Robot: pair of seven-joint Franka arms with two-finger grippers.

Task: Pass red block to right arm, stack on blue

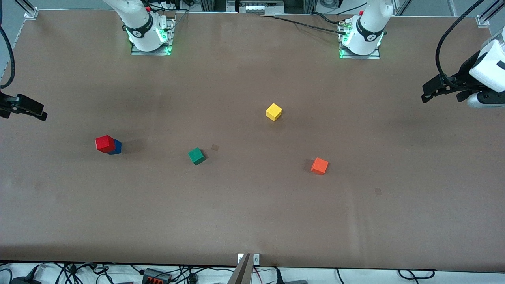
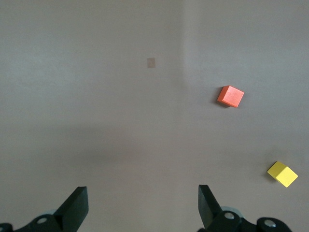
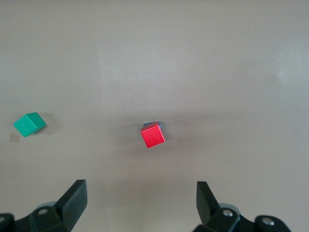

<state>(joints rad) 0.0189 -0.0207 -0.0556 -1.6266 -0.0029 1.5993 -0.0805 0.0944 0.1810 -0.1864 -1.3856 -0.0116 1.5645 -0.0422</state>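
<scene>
Red block (image 1: 105, 143) is sitting on top of the blue block (image 1: 116, 147), stacked toward the right arm's end of the brown tabletop (image 1: 252, 221); nothing is touching the pair. In the right wrist view the red block (image 3: 152, 135) is covering nearly all of the blue one (image 3: 153, 124), only a sliver showing.

Right end effector (image 1: 24, 108) is hanging over the tabletop edge at its own end, well apart from the stack, fingers (image 3: 72, 200) spread wide, holding nothing.

Left end effector (image 1: 442, 90) is hovering over the other end of the tabletop, fingers (image 2: 75, 208) also wide apart, holding nothing.

Green block (image 1: 196, 156) is lying near mid-tabletop, between the stack and the orange block (image 1: 319, 165). Yellow block (image 1: 274, 112) is sitting farther from the front camera than both. Left wrist view is showing orange (image 2: 230, 96) and yellow (image 2: 282, 174); right wrist view is showing green (image 3: 29, 123) beside the stack.
</scene>
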